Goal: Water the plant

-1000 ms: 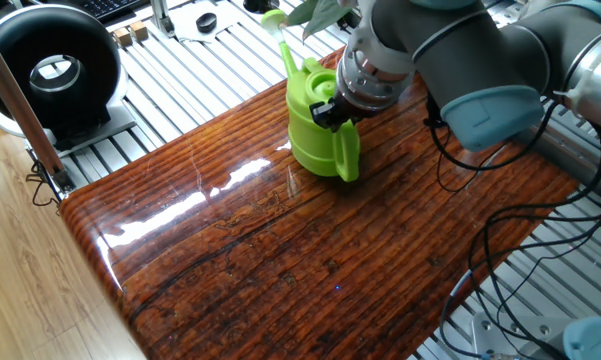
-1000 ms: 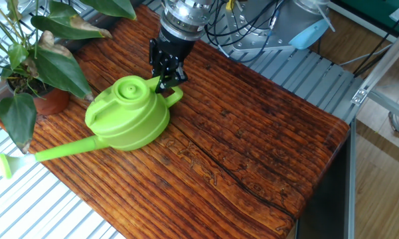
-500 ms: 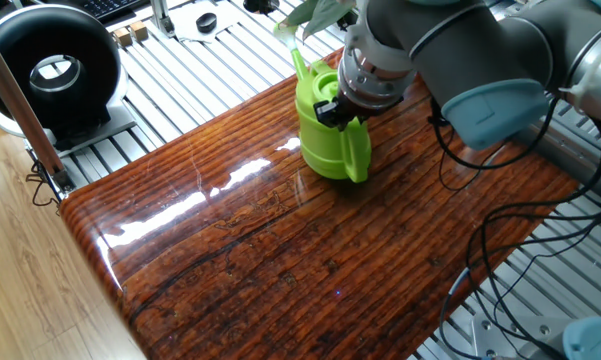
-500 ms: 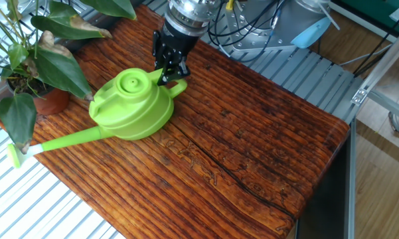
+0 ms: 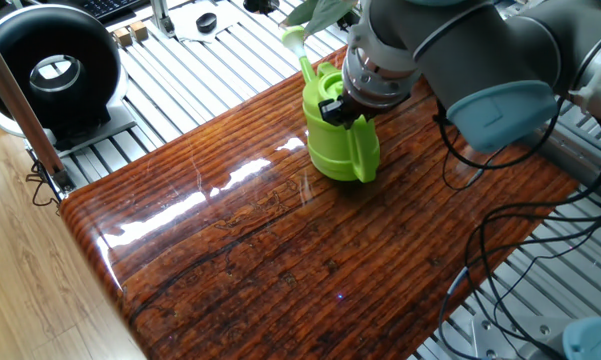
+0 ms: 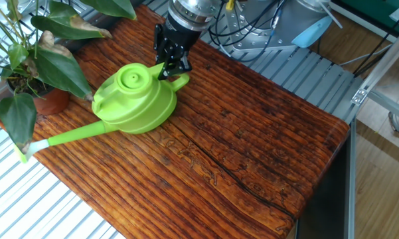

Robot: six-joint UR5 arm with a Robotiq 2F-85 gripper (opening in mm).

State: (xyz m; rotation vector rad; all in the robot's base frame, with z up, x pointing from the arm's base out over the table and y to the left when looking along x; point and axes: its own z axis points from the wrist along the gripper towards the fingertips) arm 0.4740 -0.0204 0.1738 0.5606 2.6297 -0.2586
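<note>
The plant (image 6: pixel 33 63) has broad dark green leaves and stands in a reddish-brown terracotta pot (image 6: pixel 50 101) at the table's left corner in the other fixed view; in one fixed view only its leaves (image 5: pixel 315 12) show behind the arm. A lime-green watering can (image 6: pixel 136 104) sits beside it, its long spout (image 6: pixel 60 137) reaching under the leaves. My gripper (image 6: pixel 167 70) is shut on the can's handle (image 6: pixel 179 82). In one fixed view the gripper (image 5: pixel 338 110) is at the can's (image 5: pixel 340 140) top.
The wooden table (image 5: pixel 280 250) lies on a slatted metal bench. A black round device (image 5: pixel 50 70) stands at the far left of one fixed view. Cables (image 5: pixel 490 240) hang by the arm's base. Small blocks (image 5: pixel 132 33) sit at the back.
The gripper has carried the can a little toward the plant. Its spout has swung closer under the leaves.
</note>
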